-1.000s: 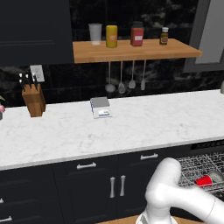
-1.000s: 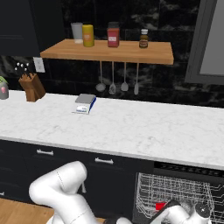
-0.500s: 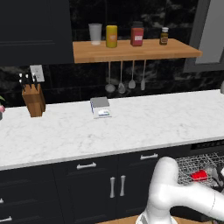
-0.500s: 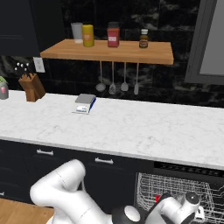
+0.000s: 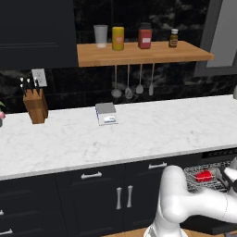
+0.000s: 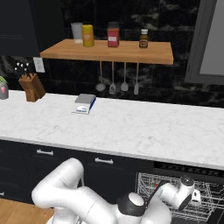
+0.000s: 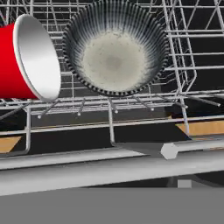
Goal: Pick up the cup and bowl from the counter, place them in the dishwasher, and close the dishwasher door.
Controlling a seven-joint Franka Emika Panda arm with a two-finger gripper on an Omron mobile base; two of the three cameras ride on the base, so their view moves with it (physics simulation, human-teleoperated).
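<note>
Now the gripper (image 6: 196,197) hangs low over the dishwasher's wire rack (image 7: 183,65), jaws spread wide and holding nothing. In that rack, the dark ribbed bowl (image 7: 116,48) sits just ahead of the hand, and the red cup (image 7: 28,59) lies on its side beside it. By my judgement both items are loaded; only pushing the rack fully in and shutting the dishwasher door remain.
</note>
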